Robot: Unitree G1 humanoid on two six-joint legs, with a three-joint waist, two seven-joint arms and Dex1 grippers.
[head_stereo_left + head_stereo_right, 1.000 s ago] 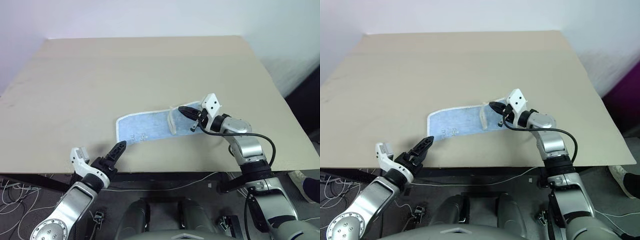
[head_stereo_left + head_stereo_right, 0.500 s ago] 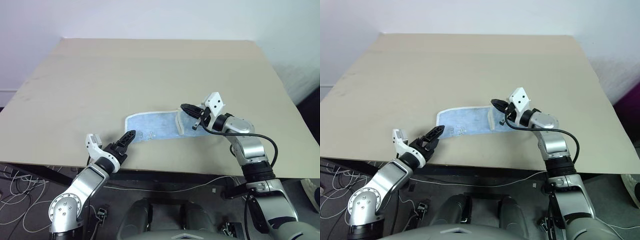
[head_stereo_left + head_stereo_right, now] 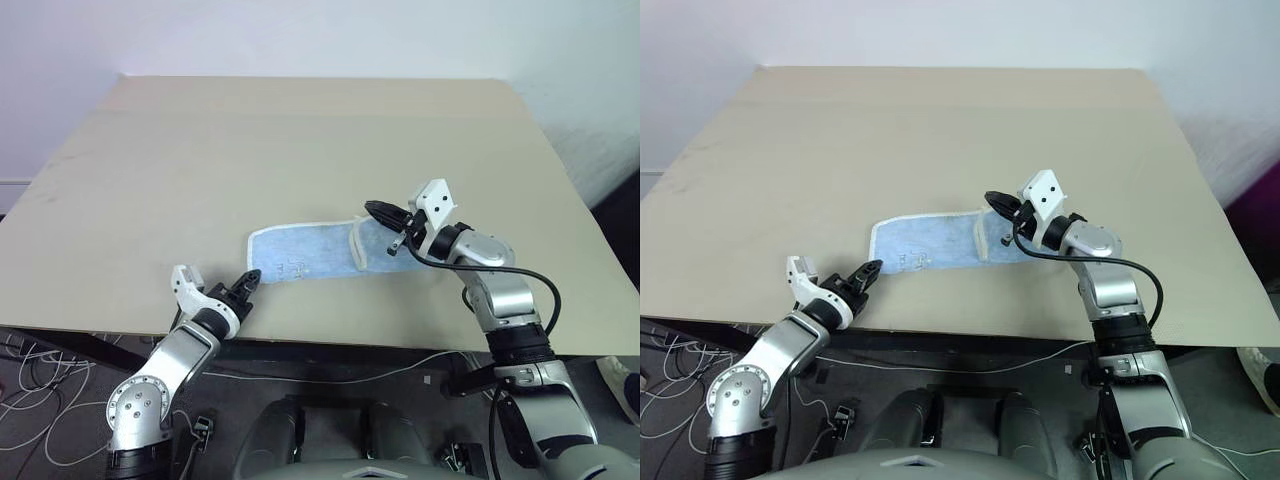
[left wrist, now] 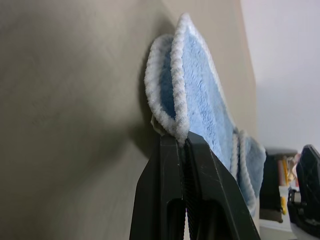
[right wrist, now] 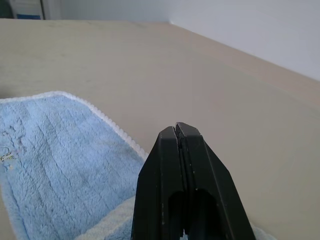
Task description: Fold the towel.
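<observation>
light blue terry cloth, the towel (image 3: pixel 310 254) lay as a long strip near the front edge of the tan table (image 3: pixel 300 140), its right end doubled over into a raised flap with white edging. the left gripper (image 3: pixel 247 279) had its fingers pressed together on the white-stitched hem at the near left corner; in the left wrist view the hem (image 4: pixel 177 95) ran straight down between the two black fingers. the right gripper (image 3: pixel 381 211) was closed at the lifted flap on the right end, but no cloth sat between its fingers.

judgement on the step in hand: only the left end was being secured for a fold. to do it well, the left grip should sit deeper than the bare hem, since a hold on edging alone could slip; both corners should rise together and travel level so the strip did not twist or drag.

a faint printed mark (image 3: pixel 290 268) showed near the left corner; it could not be read. no brand or label text was legible.
</observation>
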